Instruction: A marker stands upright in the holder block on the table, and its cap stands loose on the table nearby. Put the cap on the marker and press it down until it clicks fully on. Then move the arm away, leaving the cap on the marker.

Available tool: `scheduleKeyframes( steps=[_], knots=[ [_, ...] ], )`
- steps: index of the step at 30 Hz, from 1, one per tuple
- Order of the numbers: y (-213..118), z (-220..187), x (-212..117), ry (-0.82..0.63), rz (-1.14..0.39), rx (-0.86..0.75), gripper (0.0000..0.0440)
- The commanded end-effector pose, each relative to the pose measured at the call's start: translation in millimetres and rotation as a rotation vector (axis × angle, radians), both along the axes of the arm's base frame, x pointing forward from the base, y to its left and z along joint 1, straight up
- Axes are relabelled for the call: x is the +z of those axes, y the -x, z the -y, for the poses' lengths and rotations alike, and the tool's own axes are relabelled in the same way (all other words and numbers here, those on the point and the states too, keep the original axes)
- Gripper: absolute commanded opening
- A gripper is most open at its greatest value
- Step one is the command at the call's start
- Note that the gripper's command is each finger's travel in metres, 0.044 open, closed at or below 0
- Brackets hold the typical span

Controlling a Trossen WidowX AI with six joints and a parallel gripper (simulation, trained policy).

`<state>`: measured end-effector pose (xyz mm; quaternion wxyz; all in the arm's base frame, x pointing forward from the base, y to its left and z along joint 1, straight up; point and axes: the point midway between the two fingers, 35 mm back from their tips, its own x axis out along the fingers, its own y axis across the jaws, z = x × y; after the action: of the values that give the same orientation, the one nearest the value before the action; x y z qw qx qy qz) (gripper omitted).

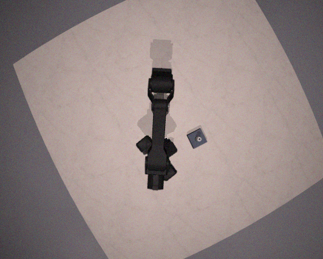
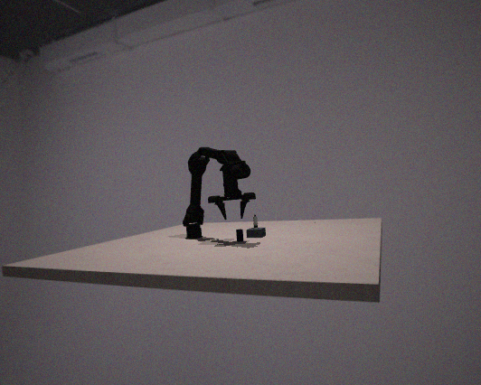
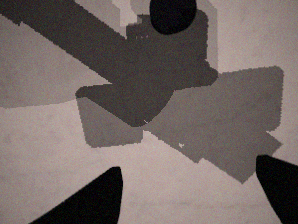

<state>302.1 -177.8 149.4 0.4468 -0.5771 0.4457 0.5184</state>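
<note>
One cap on the counter, one marker in its block, fingers spread above

Two fingers of the end effector (image 2: 233, 219) (image 3: 189, 167) are spread apart and point downward, and nothing is between them. They are above the counter (image 1: 247, 182) (image 2: 300, 267), not touching it. In the exterior view, the dark cap (image 2: 240, 235) stands upright on the counter, lower than the fingertips. The blue holder block (image 1: 193, 143) (image 2: 256, 232) also rests on the counter, near the cap. From this block the marker (image 1: 199, 138) (image 2: 255, 220) rises upright, with its pale upper part uncovered; so the cap is apart from it. In the top view, the black arm (image 1: 159, 124) (image 2: 196, 190) is beside the block, and I cannot see the cap there.
</note>
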Motion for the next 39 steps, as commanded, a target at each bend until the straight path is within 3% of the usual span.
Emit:
scheduleKeyframes(
  steps=[1,39],
  knots=[
    [-1.0,-6.0,-10.7,-0.019,-0.040,0.007,0.0316],
    [2.6,-72.0,-73.1,-0.155,-0.220,0.251,0.0274]
  ],
)
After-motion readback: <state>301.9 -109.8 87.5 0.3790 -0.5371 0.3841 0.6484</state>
